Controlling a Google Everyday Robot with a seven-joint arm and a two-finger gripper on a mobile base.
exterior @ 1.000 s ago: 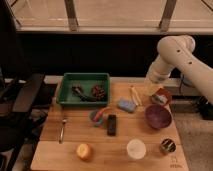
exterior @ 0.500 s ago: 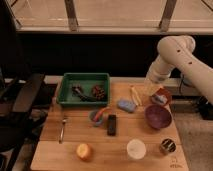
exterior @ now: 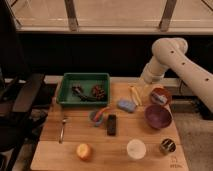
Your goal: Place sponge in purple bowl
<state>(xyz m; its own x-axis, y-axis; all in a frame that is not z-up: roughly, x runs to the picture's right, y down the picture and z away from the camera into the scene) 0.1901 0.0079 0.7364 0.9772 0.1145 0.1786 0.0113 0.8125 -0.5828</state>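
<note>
The sponge [exterior: 126,105], a small pale blue pad, lies flat on the wooden table just right of centre. The purple bowl [exterior: 158,116] stands to its right, a little nearer the front, and looks empty. My white arm reaches in from the right. The gripper [exterior: 144,90] hangs at its end, above the back of the table. It is above and to the right of the sponge, high over a long thin yellow object [exterior: 135,95], and is not touching the sponge.
A reddish-brown bowl [exterior: 160,96] stands behind the purple bowl. A green tray [exterior: 85,89] is at the back left. A small grey-blue bowl [exterior: 97,116], a black block [exterior: 111,124], a utensil [exterior: 62,130], an orange [exterior: 84,151], a white cup [exterior: 136,149] and a can [exterior: 167,146] stand nearer the front.
</note>
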